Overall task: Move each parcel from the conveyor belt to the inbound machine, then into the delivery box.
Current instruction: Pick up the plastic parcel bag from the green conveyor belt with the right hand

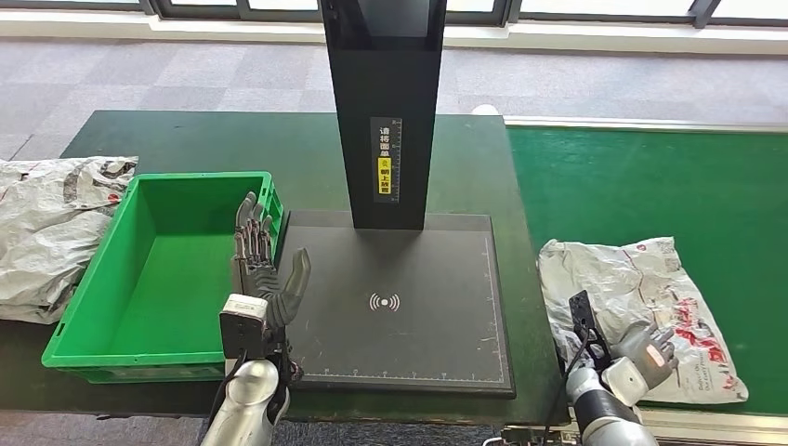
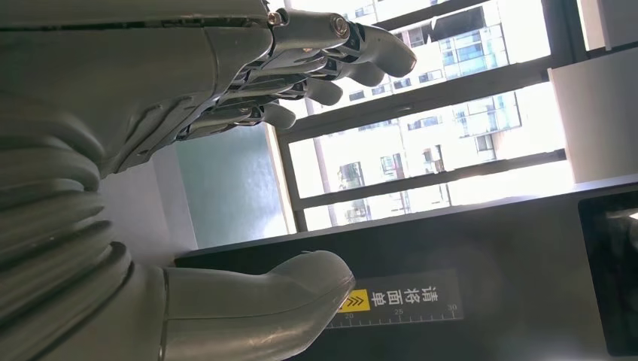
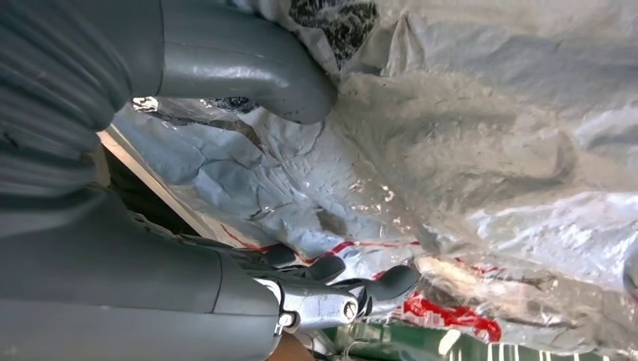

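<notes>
Parcel (image 1: 641, 307): crumpled grey-white poly mailer with red print, lying flat on the green conveyor belt (image 1: 669, 186), beside the scanner's right edge. Judged light, limp and slippery; the film will sag and fold, so take it by a bunched near edge.

Right hand (image 1: 646, 351): over the parcel's near edge, thumb (image 3: 256, 75) and fingers (image 3: 361, 282) set on either side of the film; whether they grip it, I cannot tell.

Left hand (image 1: 265, 269): upright, fingers spread, holding nothing, between crate and plate.

Inbound machine: black scan plate (image 1: 400, 307) with black post (image 1: 386, 111); the post could obstruct a high carry.

Delivery box: green crate (image 1: 158, 269), left of plate.

Other grey mailers (image 1: 46, 223) lie left of the crate.
</notes>
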Controlling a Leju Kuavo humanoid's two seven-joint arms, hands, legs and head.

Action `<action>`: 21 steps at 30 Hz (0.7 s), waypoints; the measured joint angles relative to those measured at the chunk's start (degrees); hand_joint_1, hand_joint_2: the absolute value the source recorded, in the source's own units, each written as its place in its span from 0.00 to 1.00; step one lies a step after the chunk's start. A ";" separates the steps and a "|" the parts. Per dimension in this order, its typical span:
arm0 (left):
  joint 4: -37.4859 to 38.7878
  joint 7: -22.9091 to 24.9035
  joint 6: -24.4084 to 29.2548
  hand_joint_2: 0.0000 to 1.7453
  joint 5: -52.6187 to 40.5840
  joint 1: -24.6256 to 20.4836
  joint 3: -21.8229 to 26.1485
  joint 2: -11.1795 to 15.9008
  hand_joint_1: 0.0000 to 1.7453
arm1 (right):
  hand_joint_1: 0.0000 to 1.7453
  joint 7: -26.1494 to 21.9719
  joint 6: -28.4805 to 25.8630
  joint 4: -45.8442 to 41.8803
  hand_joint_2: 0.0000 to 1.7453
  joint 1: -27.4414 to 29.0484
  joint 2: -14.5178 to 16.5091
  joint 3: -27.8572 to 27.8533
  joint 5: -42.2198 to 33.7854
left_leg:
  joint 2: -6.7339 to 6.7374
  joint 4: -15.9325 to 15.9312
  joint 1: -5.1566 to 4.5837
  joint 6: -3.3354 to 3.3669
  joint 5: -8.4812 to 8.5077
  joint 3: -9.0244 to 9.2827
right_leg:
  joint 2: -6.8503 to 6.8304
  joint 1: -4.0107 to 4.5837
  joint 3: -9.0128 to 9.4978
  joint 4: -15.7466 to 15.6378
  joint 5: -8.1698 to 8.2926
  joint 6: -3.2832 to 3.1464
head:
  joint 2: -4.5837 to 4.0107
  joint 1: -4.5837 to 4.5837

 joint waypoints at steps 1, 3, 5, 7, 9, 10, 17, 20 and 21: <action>-0.01 0.00 0.03 1.00 -0.01 0.00 0.00 0.00 0.00 | 0.00 -0.34 0.73 0.04 1.00 -0.07 0.00 0.00 -0.15 | 0.01 0.00 0.00 0.00 0.00 0.02 | 0.01 0.00 0.01 0.00 0.00 0.00 | 0.00 0.00; -0.01 0.00 0.10 1.00 0.01 0.01 -0.01 0.00 0.00 | 0.00 -0.79 1.43 0.07 1.00 -0.13 0.00 0.00 -0.46 | 0.02 0.00 0.00 0.00 0.00 0.05 | 0.04 0.00 0.04 -0.01 0.00 0.00 | 0.00 0.00; -0.02 0.00 0.23 1.00 0.21 0.03 -0.01 0.00 0.00 | 0.00 -1.07 1.64 0.09 1.00 -0.12 -0.01 0.00 -0.64 | 0.03 0.00 0.00 0.00 0.00 0.08 | 0.05 0.00 0.06 -0.03 0.00 0.00 | 0.00 0.00; -0.07 0.00 0.32 1.00 0.49 0.05 -0.02 0.00 0.00 | 0.50 -1.40 2.56 0.21 1.00 -0.11 -0.11 0.00 -0.65 | 0.03 0.00 0.00 0.01 -0.01 0.10 | 0.05 0.00 0.09 -0.05 0.00 0.01 | 0.00 0.00; -0.15 0.00 0.32 1.00 0.69 0.06 -0.02 0.00 0.00 | 1.00 -1.73 4.88 0.44 1.00 -0.27 -0.31 0.00 -0.51 | 0.06 0.00 0.02 0.02 -0.02 0.19 | 0.08 0.01 0.18 -0.09 0.00 0.02 | 0.00 0.00; -0.18 0.00 0.32 1.00 0.81 0.06 -0.02 0.00 0.00 | 1.00 -1.95 6.17 0.53 1.00 -0.40 -0.41 0.00 -0.45 | 0.10 0.00 0.03 0.03 -0.03 0.26 | 0.11 0.03 0.23 -0.12 0.00 0.03 | 0.00 0.00; -0.77 0.00 0.67 1.00 1.03 0.13 -0.10 0.00 0.00 | 1.00 -5.13 6.69 0.59 1.00 -0.38 -0.72 0.00 -1.23 | 0.18 0.00 0.04 0.11 -0.05 0.38 | 0.19 0.02 0.35 -0.23 0.04 0.12 | 0.00 0.00; -0.80 0.00 1.10 1.00 1.05 0.13 -0.15 0.00 0.00 | 1.00 -6.12 6.28 0.59 1.00 -0.28 -0.93 0.00 -1.33 | 0.18 0.02 0.04 0.13 -0.03 0.37 | 0.20 0.02 0.41 -0.23 0.10 0.15 | 0.00 0.00; -0.80 0.00 1.16 1.00 1.07 0.13 -0.15 0.00 0.00 | 1.00 -6.32 6.14 0.59 1.00 -0.25 -1.02 0.00 -1.33 | 0.18 0.03 0.04 0.13 -0.02 0.37 | 0.21 0.02 0.41 -0.23 0.11 0.16 | 0.00 0.00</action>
